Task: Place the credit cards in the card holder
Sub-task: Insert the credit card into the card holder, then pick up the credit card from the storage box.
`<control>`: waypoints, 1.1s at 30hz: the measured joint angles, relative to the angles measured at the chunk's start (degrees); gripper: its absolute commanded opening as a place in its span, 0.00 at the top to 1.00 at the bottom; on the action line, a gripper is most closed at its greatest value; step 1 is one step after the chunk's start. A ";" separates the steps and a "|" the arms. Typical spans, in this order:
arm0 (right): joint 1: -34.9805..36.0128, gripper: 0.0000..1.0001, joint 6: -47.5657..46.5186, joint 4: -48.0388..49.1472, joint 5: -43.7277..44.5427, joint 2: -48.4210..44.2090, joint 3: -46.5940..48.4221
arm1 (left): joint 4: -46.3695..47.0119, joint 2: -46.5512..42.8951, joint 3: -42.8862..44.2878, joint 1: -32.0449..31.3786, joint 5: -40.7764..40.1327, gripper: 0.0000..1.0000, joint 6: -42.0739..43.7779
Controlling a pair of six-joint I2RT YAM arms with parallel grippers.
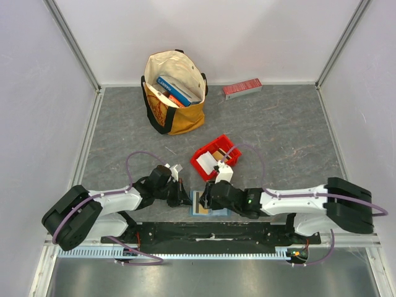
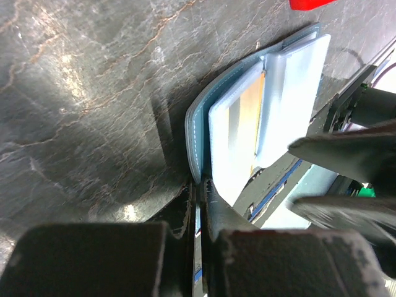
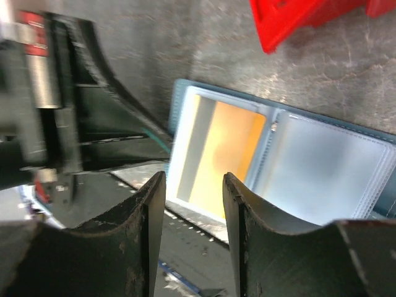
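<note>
We see the card holder [image 3: 309, 161] open on the tabletop [image 2: 93, 93], an orange card [image 3: 232, 148] blurred inside; left gripper [image 2: 198, 198] closed at its edge, contact unclear; right gripper [image 3: 193, 185] open above it.

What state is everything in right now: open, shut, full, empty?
card holder, open, lying flat.
orange card, inside a holder sleeve.
left gripper, shut at the holder's edge.
right gripper, open, empty, above the holder.
red bin, holding cards.
tote bag, upright, open, items inside.
red box, lying flat, far side.
</note>
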 measured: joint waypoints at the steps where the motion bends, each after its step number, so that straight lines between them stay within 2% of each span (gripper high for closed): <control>1: 0.04 0.50 -0.02 -0.33 0.55 -1.90 0.00 | -0.15 -0.09 0.02 0.00 -0.04 0.98 0.00; 8: -0.85 0.48 -0.28 -4.35 4.72 -15.32 -0.92 | -1.84 -0.09 0.76 0.00 -0.28 0.98 0.02; 14: -4.61 0.46 -1.57 -10.27 6.82 -20.72 -0.79 | -2.84 0.42 1.51 0.00 -0.22 0.98 0.02; 18: -7.54 0.42 -2.43 -18.58 7.28 -20.92 3.98 | -3.89 0.70 2.19 0.00 -0.26 0.98 0.07; 20: -8.20 0.34 -3.13 -23.67 7.41 -20.65 9.84 | -4.44 0.68 2.45 0.00 -0.48 0.98 0.09; 24: -8.31 0.30 -6.47 -25.75 9.22 -20.85 18.03 | -4.42 0.81 2.49 0.00 -0.61 0.98 0.07; 29: -12.44 0.28 -13.31 -26.77 11.13 -19.58 18.86 | -3.10 2.19 2.93 -0.07 -0.17 0.98 0.02; 33: -16.83 0.28 -19.23 -26.27 8.07 -15.13 19.04 | -3.02 2.23 2.93 -0.07 -0.13 0.98 0.02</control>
